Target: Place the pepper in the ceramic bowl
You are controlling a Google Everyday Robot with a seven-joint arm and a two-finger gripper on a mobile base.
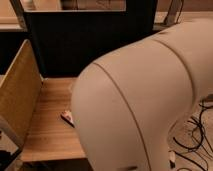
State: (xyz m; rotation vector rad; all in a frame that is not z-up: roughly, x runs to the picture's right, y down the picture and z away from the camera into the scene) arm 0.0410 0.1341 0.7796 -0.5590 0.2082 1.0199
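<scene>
The arm's white housing [145, 100] fills the centre and right of the camera view and covers most of the bench [50, 131]. The gripper is not in view, so its state cannot be told. The pepper and the ceramic bowl are hidden, position undetermined. A small pale flat item [67, 117] with dark edges shows at the housing's edge, with no legible marking. The bare wood on the left is bounded by a tan side panel [17, 95] and a dark back panel [85, 45]. Cables [192, 140] lie on the floor to the right.

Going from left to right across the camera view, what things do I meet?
Wooden side panel, table, small flat packet, white robot arm, floor cables. The tool is not in view.
</scene>
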